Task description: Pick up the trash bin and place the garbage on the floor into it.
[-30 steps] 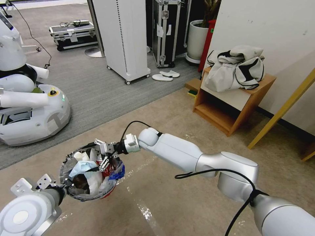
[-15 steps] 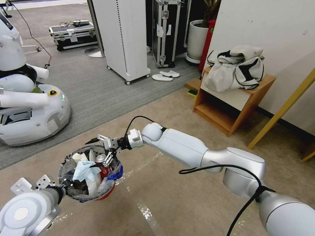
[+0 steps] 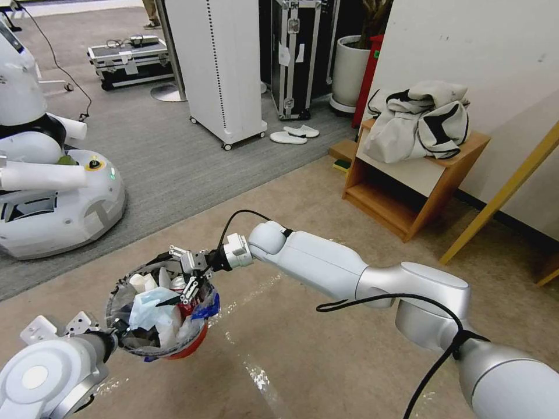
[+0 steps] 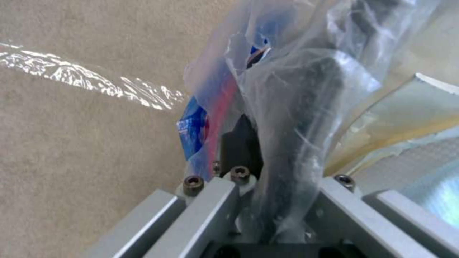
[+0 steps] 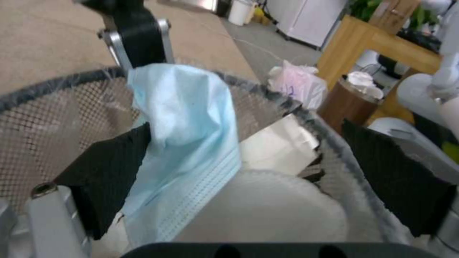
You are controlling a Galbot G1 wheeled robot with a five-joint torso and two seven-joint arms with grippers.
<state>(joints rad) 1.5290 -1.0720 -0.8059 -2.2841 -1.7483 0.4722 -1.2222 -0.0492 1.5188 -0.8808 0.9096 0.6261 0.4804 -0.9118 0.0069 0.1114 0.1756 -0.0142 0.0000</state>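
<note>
L gripper point(image 3: 113, 333) pinches the rim of the small round red trash bin w/ clear plastic liner point(image 3: 195, 343), held off the beige floor point(image 3: 303, 372). Light-blue cloth point(image 3: 148, 299), white papers point(image 3: 142, 281) inside. R gripper point(image 3: 180, 278) just above the bin's far rim, fingers spread, cloth between them.

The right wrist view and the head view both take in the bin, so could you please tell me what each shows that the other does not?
Right wrist view alone: the mesh inner wall of the trash bin and the weave of the light-blue cloth up close.

Head view alone: the bin's red base, the wooden shelf and the white slippers.

Both: the bin full of garbage, the left gripper clamping the bin's rim, and the right gripper open over it.
</note>
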